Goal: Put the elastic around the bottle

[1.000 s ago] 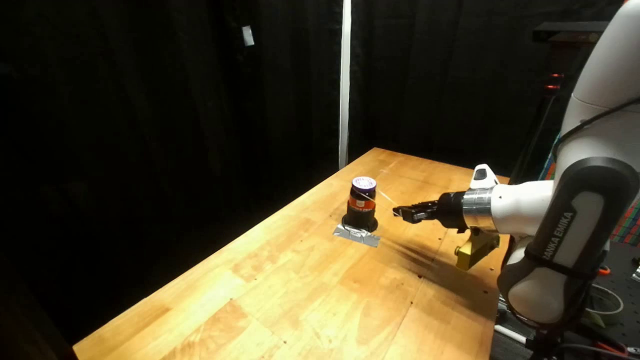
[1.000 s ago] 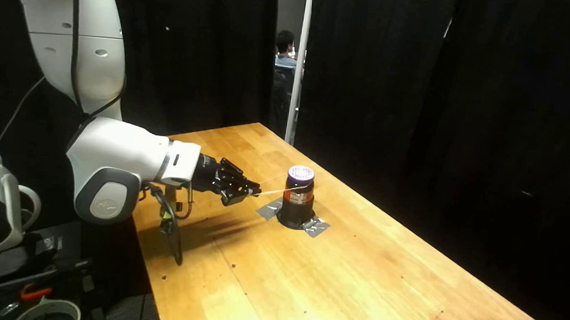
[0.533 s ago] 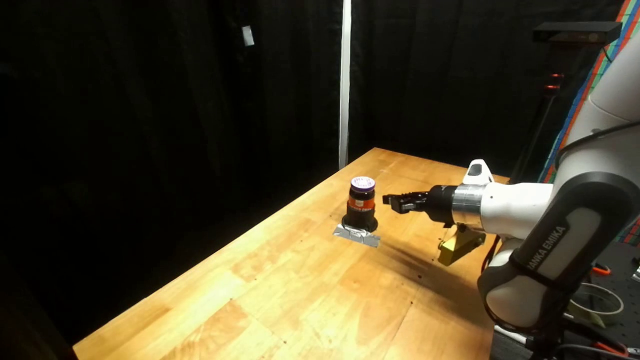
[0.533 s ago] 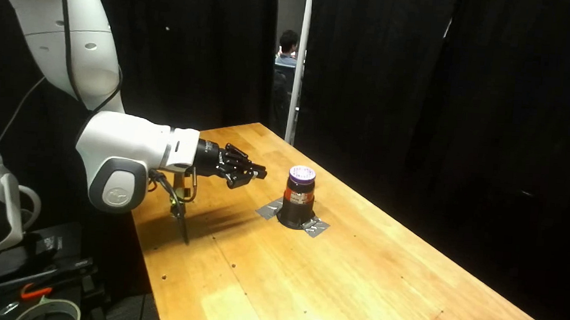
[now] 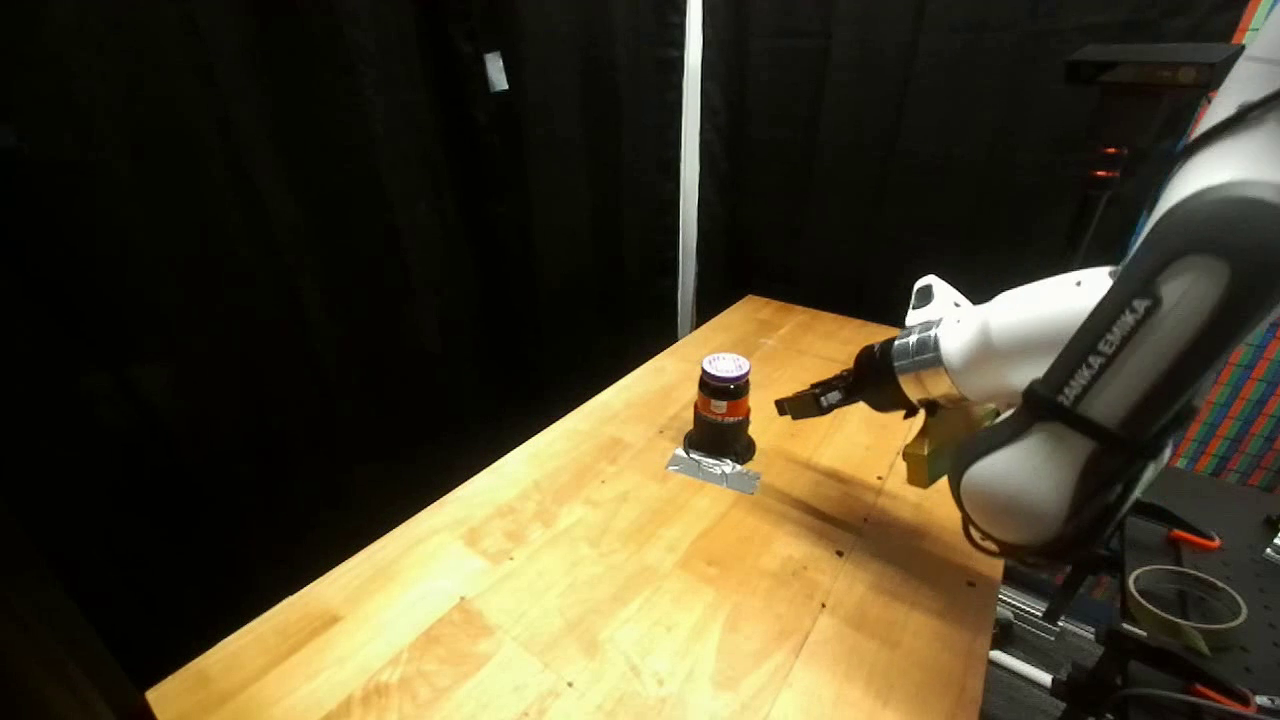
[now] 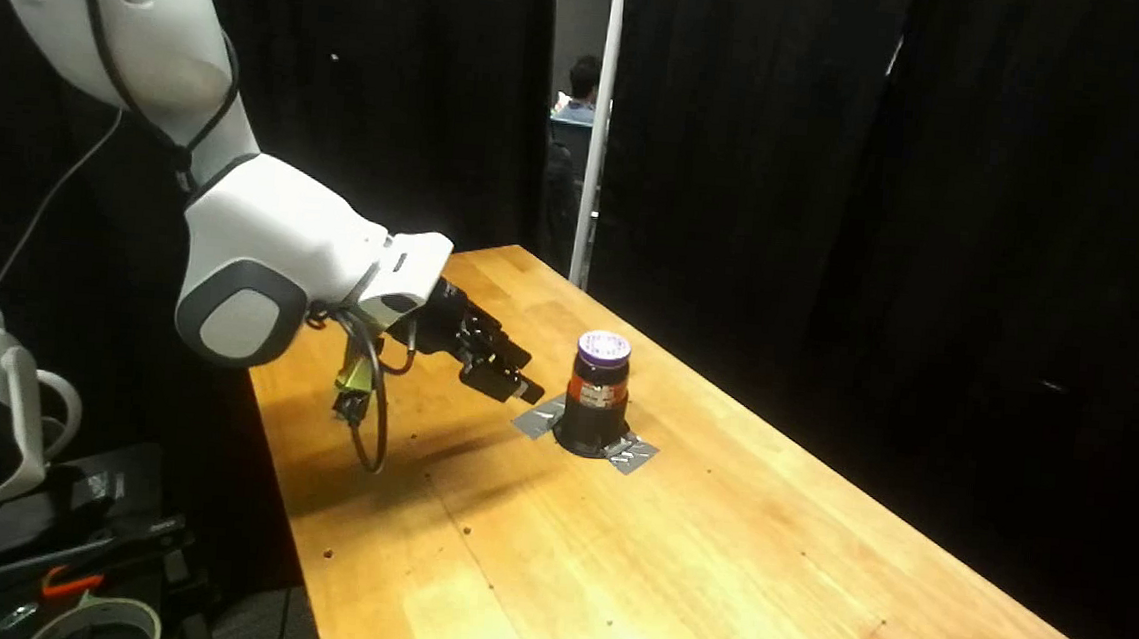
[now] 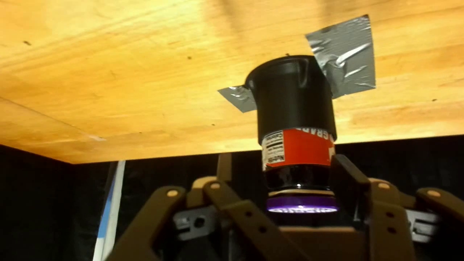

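The bottle [image 7: 308,145], dark with an orange-red label and a purple lid, stands upright in a black holder [image 7: 295,101] on the table. It appears upside down in the wrist view and upright in both exterior views. A thin tan elastic [image 7: 301,192] lies across its neck just under the lid; the far part of the loop is hidden, and it is too small to make out from outside. My gripper [image 6: 528,375] hangs beside the bottle [image 6: 597,392], tipped downward and clear of it. In the wrist view the fingers [image 7: 224,166] are spread with nothing between them.
Grey tape strips [image 7: 348,54] fix the holder to the wooden table [image 5: 560,560]. A cable loop [image 6: 377,426] dangles under the wrist. Dark curtains [image 5: 350,250] and a white pole [image 5: 689,170] stand behind the table's edge. A tape roll [image 5: 1187,600] lies on a side surface.
One second ago the elastic was stretched from my shut gripper to the bottle; it was let go and now sits at the neck. The gripper rose, then opened and tilted downward.
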